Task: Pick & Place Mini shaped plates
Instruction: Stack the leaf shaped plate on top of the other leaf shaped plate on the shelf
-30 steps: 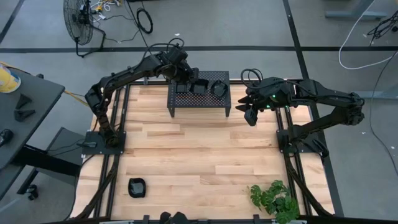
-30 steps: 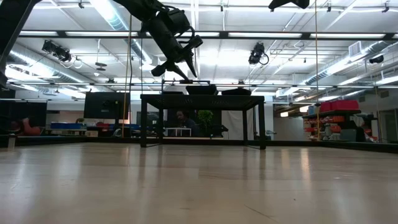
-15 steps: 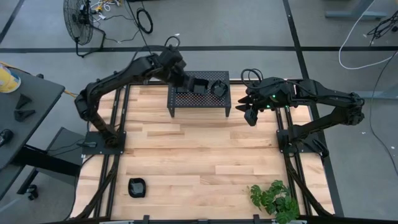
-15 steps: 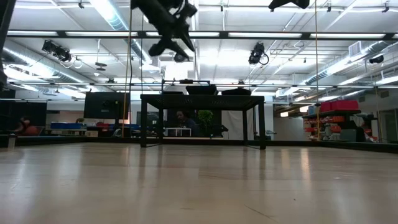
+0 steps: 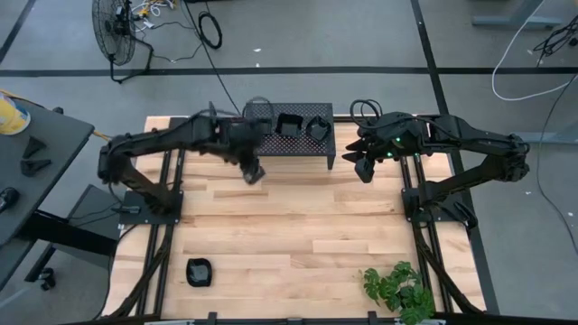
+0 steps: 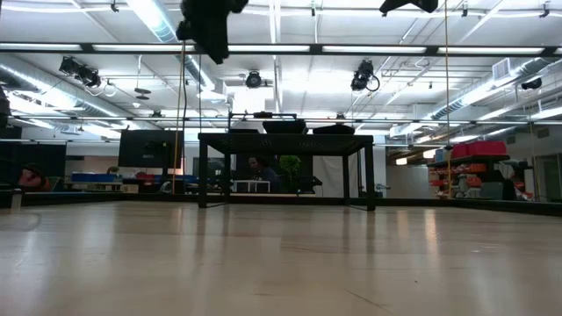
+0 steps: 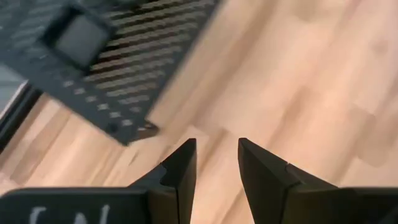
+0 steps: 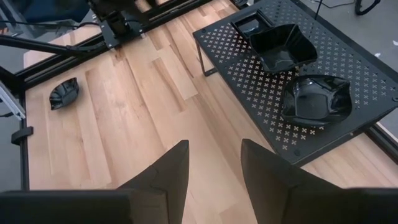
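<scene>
The left pincer (image 5: 254, 173) hangs over the wooden tabletop (image 5: 271, 226) just in front of the black perforated stand (image 5: 287, 144), near its left front leg. Its fingers (image 7: 180, 171) stand apart with nothing between them. The right pincer (image 5: 361, 169) waits off the stand's right end, its fingers (image 8: 168, 171) also parted and empty. Three small black plates (image 8: 283, 46) sit on top of the stand: a square one, a deeper one beside it, and a wavy-edged one (image 8: 317, 99). Another plate (image 5: 199, 271) lies alone near the tabletop's front left corner.
</scene>
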You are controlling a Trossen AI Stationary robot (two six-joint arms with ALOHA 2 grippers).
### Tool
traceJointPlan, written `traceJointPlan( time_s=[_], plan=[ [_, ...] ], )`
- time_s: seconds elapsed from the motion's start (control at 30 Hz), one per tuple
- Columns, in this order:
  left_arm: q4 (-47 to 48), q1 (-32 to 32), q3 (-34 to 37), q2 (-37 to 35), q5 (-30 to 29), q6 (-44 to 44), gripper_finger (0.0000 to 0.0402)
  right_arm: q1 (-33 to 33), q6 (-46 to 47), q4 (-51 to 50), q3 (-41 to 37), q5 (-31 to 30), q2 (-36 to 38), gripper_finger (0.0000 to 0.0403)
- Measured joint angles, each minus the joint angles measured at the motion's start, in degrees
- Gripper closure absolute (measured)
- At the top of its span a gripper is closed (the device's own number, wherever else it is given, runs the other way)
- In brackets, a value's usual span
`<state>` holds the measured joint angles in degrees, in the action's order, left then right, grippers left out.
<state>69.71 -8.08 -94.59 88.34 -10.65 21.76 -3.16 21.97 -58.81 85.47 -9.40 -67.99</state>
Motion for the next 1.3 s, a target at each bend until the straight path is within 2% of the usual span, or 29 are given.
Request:
traceJointPlan(
  time_s=[0.23, 0.47, 0.7, 0.93, 1.3],
  plan=[
    [-1.0, 10.0, 2.6, -0.4, -0.6, -0.6, 0.0277, 0.0, 0.0, 0.0, 0.0, 0.0, 0.0, 0.0254],
    [-2.4, 18.5, 9.6, -0.3, -1.7, -0.4, 0.0277, 0.0, 0.0, 0.0, 0.0, 0.0, 0.0, 0.0254],
    [-2.9, 25.7, 15.8, -0.3, 5.9, -2.1, 0.0277, 0.0, 0.0, 0.0, 0.0, 0.0, 0.0, 0.0254],
    [-3.0, 32.7, 19.9, -0.3, 6.9, -5.9, 0.0277, 0.0, -0.9, 0.0, 0.0, 0.0, 0.0, 0.0254],
    [-5.8, 42.1, 28.5, -0.3, 12.0, -4.4, 0.0277, 0.0, -1.9, 0.0, 0.0, 0.0, 0.0, 0.0254]
  ],
)
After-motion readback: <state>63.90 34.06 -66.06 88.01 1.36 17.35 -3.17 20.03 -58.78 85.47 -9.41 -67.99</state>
